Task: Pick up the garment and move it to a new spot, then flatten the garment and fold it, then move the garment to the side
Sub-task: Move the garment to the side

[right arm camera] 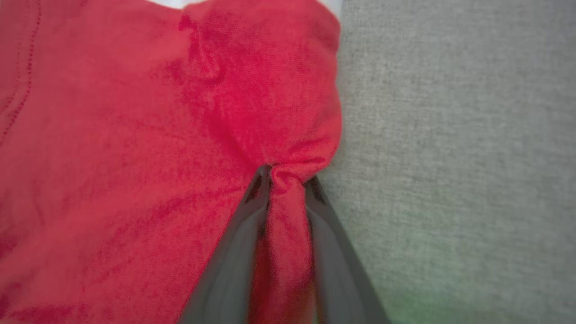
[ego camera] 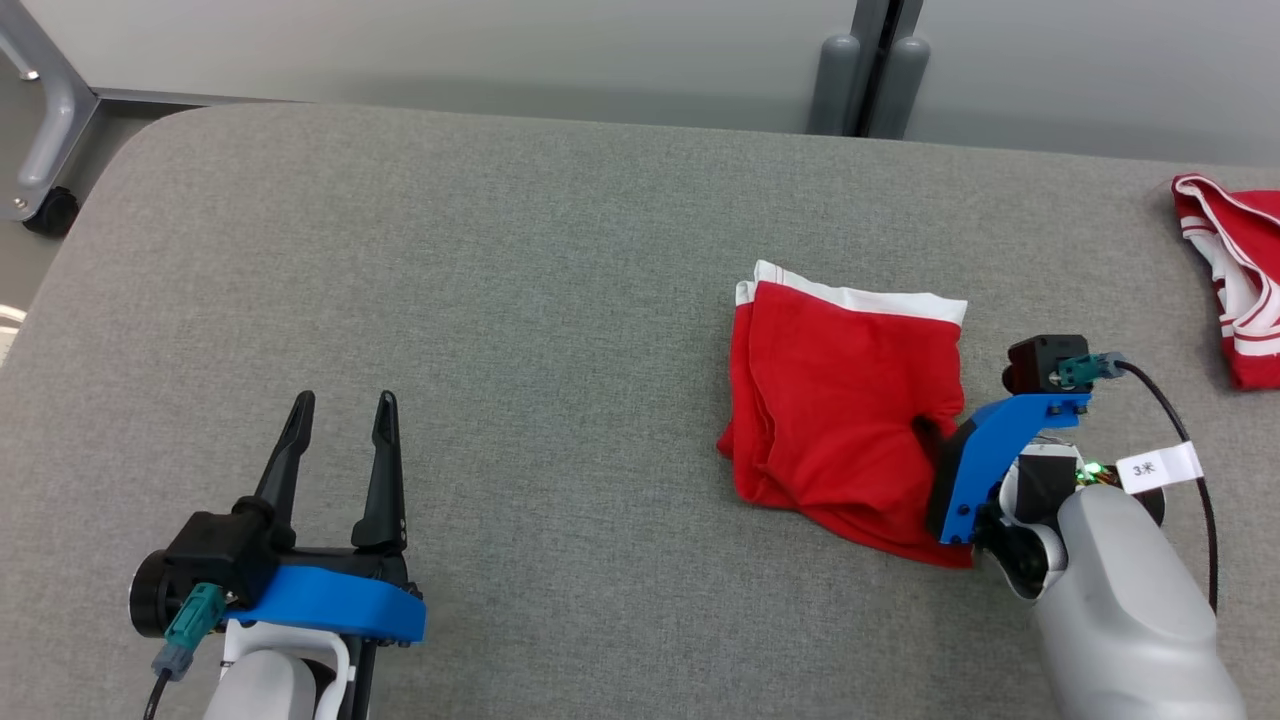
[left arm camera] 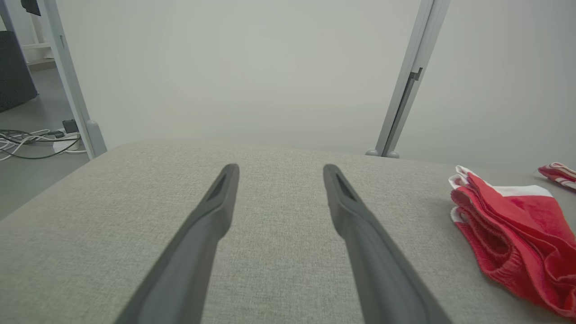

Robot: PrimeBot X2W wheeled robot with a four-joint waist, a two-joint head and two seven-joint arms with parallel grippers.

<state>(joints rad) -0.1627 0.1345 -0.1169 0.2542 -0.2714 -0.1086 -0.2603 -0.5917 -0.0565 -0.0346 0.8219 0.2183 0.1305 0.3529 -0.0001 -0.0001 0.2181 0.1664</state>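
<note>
The garment (ego camera: 840, 400) is red with a white waistband, lying folded and rumpled on the grey table (ego camera: 500, 250), right of centre. My right gripper (ego camera: 925, 428) comes in from its right edge, fingertips buried in the cloth. In the right wrist view that gripper (right arm camera: 288, 177) pinches a bunched ridge of the garment (right arm camera: 135, 135) at its edge, jaws nearly together. My left gripper (ego camera: 342, 400) rests open at the lower left, well away from the cloth. In the left wrist view, the left gripper (left arm camera: 279, 168) holds nothing, and the garment (left arm camera: 508, 225) lies off to the right.
A second red-and-white piece of clothing (ego camera: 1235, 290) lies at the table's far right edge, also seen as a red-and-white piece (left arm camera: 558, 173) in the left wrist view. Grey partition posts (ego camera: 870, 90) stand behind the table. A frame leg with a caster (ego camera: 50, 210) is off the left corner.
</note>
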